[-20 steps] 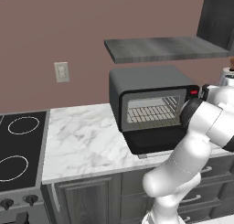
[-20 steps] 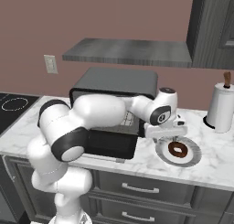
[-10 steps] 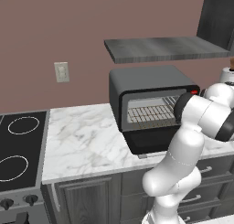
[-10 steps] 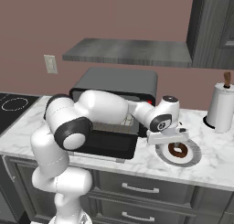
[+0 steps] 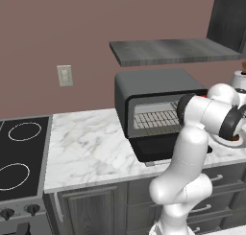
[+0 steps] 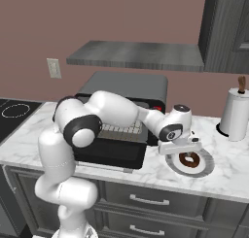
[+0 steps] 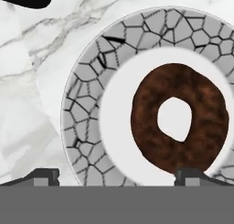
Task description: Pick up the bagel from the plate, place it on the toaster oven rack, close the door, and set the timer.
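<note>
White marble surface point(image 6: 228, 171) carries a boxy dark grey-black toaster oven point(image 6: 127, 106) with its dark drop-down door point(image 6: 109, 155) lying open and flat toward the camera. Silver wire rack point(image 6: 120, 130) visible inside the cavity, partly hidden by the white arm. Just right of the oven, a round pale grey plate with a crackled rim point(image 6: 206, 165) holds a dark brown ring-shaped bagel point(image 6: 188, 160). White gripper point(image 6: 181, 147) hangs low over the plate's left part, near the bagel; jaws too small to judge. White paper towel roll on a wooden-topped post point(image 6: 235, 115) stands farther right. Grey shelf point(image 6: 136, 55) on the wall above.
</note>
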Tool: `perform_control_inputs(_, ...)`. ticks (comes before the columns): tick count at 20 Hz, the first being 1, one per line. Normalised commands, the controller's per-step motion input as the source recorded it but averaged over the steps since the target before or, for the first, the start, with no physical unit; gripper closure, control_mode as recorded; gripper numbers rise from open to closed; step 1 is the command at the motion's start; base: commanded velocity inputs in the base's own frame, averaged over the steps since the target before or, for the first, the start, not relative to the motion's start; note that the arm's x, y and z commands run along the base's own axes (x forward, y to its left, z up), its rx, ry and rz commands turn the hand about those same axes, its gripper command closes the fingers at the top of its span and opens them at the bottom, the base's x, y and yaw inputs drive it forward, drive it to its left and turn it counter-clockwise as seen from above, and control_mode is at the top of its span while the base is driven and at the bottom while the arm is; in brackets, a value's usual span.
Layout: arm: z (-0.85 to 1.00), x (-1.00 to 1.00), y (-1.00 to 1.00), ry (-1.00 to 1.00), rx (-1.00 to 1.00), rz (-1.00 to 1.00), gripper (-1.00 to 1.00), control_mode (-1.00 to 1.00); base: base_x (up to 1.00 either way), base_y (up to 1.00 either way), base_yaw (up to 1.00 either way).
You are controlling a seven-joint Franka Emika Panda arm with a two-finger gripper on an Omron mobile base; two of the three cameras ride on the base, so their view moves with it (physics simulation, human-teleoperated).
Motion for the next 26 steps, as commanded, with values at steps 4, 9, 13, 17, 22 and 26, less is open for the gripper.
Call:
perform_control_inputs(4, -0.16, 0.33, -0.08, 0.00, 0.00, 0.03, -1.00, -1.00, 0.00, 0.00, 0.00)
perform_control_inputs(9, -0.13, 0.27, -0.15, 0.00, 0.00, 0.04, -1.00, -1.00, 0.00, 0.00, 0.00)
perform_control_inputs(13, -0.21, 0.05, -0.10, 0.00, 0.00, 0.02, -1.00, -1.00, 0.00, 0.00, 0.00)
perform_control_inputs(17, -0.21, 0.03, -0.02, 0.00, 0.00, 0.00, -1.00, -1.00, 0.00, 0.00, 0.00)
perform_control_inputs(22, -0.17, 0.01, 0.00, 0.00, 0.00, 0.00, -1.00, -1.00, 0.00, 0.00, 0.00)
perform_control_inputs(26, -0.22, 0.10, 0.00, 0.04, 0.00, 0.00, -1.00, -1.00, 0.00, 0.00, 0.00)
